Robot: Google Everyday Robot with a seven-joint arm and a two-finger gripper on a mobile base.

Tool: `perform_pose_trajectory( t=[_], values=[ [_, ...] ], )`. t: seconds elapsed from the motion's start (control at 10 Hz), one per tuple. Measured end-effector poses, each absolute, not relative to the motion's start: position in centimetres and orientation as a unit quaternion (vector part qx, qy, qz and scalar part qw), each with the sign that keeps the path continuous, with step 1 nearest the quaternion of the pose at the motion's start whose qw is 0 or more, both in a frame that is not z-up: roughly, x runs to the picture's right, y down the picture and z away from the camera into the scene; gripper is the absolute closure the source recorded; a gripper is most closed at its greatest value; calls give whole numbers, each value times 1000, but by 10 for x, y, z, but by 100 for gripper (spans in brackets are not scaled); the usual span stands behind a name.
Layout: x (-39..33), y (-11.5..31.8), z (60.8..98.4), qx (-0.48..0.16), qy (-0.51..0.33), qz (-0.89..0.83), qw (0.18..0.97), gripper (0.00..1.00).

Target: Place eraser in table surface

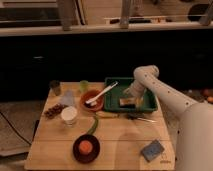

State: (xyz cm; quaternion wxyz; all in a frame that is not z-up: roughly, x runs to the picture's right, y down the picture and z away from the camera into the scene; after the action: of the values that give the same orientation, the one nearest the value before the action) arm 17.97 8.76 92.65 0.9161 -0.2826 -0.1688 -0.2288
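The eraser point(127, 102), a small tan-brown block, lies inside the green plastic tray point(114, 82) at the back right of the table. My gripper point(131, 95) reaches down into the tray from the right and sits right over the eraser's far side, at or very near it. It is open and does not have hold of the eraser. The light wooden table surface point(125, 137) stretches in front of the tray.
A red bowl point(91, 101) with a white utensil point(103, 93) stands left of the tray. Also on the table: a white cup point(69, 115), a dark plate with an orange thing point(86, 148), a green vegetable point(93, 124), a blue-grey pad point(152, 150) and small cups point(55, 86).
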Motion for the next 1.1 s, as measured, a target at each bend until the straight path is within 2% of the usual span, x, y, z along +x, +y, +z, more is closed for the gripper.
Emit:
perform_pose_trajectory(
  t=[0.5, 0.8, 0.9, 1.1],
  values=[
    [174, 98, 938, -303, -177, -228, 909, 21],
    [176, 100, 943, -308, -175, -225, 908, 44],
    [178, 100, 942, -310, -173, -225, 907, 57],
    [180, 97, 941, -305, -170, -224, 910, 74]
  ],
)
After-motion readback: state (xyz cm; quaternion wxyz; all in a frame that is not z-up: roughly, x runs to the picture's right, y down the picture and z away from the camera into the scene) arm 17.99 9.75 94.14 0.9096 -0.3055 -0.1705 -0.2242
